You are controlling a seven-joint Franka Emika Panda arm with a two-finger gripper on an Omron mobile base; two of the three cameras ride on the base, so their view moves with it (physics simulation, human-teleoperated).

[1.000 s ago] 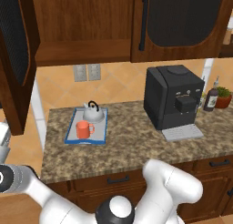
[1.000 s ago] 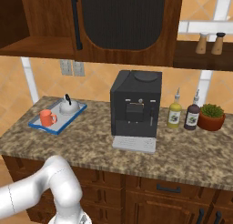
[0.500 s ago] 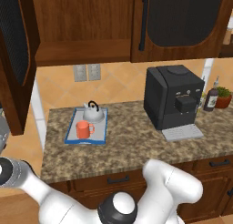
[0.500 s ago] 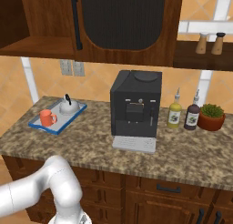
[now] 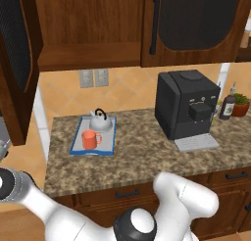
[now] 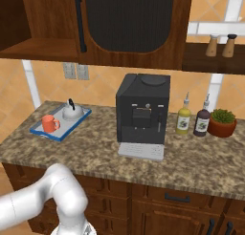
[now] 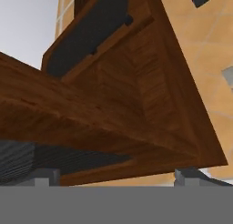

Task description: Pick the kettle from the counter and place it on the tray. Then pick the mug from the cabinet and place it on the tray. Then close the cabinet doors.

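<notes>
Left base view: one tray (image 5: pixel 77 148), grey with a raised blue rim, lies on the speckled granite counter (image 5: pixel 142 152). On it stand one squat silver kettle (image 5: pixel 100 122) with a black arched handle and one orange-red mug (image 5: pixel 89 139), the mug nearer the camera. One black coffee machine (image 5: pixel 186 106) sits to their right, with one dark bottle (image 5: pixel 227 106) and one potted plant (image 5: pixel 240 103) beyond it. Above, the cabinet (image 5: pixel 88 34) stands open: its left door (image 5: pixel 18 63) swings out toward the camera, while the right door (image 5: pixel 198 22) is closed. The arm's wrist reaches to the far left edge, below that open door.

Right base view: here two bottles show, a yellowish one (image 6: pixel 183 120) and a dark one (image 6: pixel 202 122), beside the plant (image 6: pixel 222 122), and two shakers (image 6: pixel 220 46) stand on a side shelf. The right door's long dark handle (image 6: pixel 80 23) is plain here. Tray, kettle and mug lie at the counter's far left.

Hand view: the two finger tips (image 7: pixel 190 176) rise at the bottom, spread wide apart and gripping nothing. Just ahead of them, looming close, is the wooden edge of a door frame with its black mesh panel (image 7: pixel 86 32); whether the fingers touch it cannot be told.
</notes>
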